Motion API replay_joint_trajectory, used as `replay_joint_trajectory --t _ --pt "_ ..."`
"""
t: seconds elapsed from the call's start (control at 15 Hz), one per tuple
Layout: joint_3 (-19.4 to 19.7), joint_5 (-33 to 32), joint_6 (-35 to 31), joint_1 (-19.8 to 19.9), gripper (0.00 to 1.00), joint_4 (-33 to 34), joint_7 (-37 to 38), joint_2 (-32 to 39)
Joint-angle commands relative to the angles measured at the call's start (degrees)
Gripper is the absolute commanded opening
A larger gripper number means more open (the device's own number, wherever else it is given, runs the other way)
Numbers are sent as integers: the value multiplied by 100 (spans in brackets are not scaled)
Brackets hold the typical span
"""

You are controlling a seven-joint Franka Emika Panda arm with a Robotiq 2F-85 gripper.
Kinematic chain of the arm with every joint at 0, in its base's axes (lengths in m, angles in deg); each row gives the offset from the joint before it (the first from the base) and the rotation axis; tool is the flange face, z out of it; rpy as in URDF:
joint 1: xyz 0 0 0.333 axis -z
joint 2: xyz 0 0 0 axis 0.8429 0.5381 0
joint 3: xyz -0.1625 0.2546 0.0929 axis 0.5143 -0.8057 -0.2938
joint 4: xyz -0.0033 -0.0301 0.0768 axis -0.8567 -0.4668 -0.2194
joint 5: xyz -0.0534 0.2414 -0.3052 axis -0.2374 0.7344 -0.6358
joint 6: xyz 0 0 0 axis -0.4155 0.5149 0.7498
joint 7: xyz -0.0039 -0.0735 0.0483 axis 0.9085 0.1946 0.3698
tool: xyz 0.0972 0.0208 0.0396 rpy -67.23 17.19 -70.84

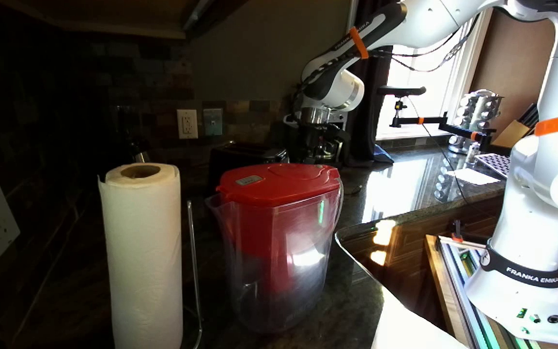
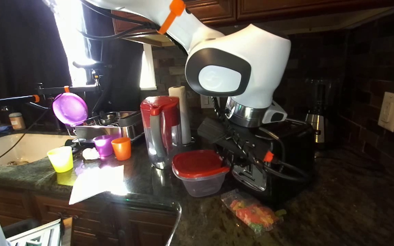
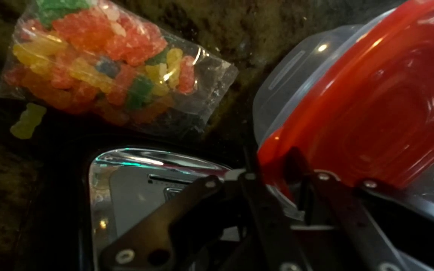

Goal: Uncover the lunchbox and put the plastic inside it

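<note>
- Robotiq gripper of mine (image 3: 273,171) is what's closest in the wrist view, fingers (image 3: 256,199) parted with a corner of the red lunchbox lid (image 3: 386,113) in the gap. Honestly can't tell if I'm pinching it or just straddling it.
- That lid sits on the clear plastic lunchbox (image 2: 204,187), right by my fingertips, so yeah, box is covered.
- Plastic bag of sugar-coated gummies (image 3: 92,67) lies outside the box on the dark stone countertop (image 2: 347,205), up and left of my fingers in the wrist view, well apart from them.
- Loose yellow-green gummy (image 3: 28,120) just beside the bag, farther out from my hand.
- Black-and-chrome toaster (image 3: 138,203) is right next to my hand; my fingers partly hide its front.
- Water filter pitcher (image 2: 162,130) and paper towel roll (image 1: 143,261) stand upright past the lunchbox from me, in both exterior views.
</note>
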Motion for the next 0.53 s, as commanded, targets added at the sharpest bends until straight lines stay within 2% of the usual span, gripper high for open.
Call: replay_joint_trajectory --t 0.0,0.47 --pt "-53 95 188 149 6 -13 -28 -111" --pt "50 44 1076 312 6 130 -12 -287"
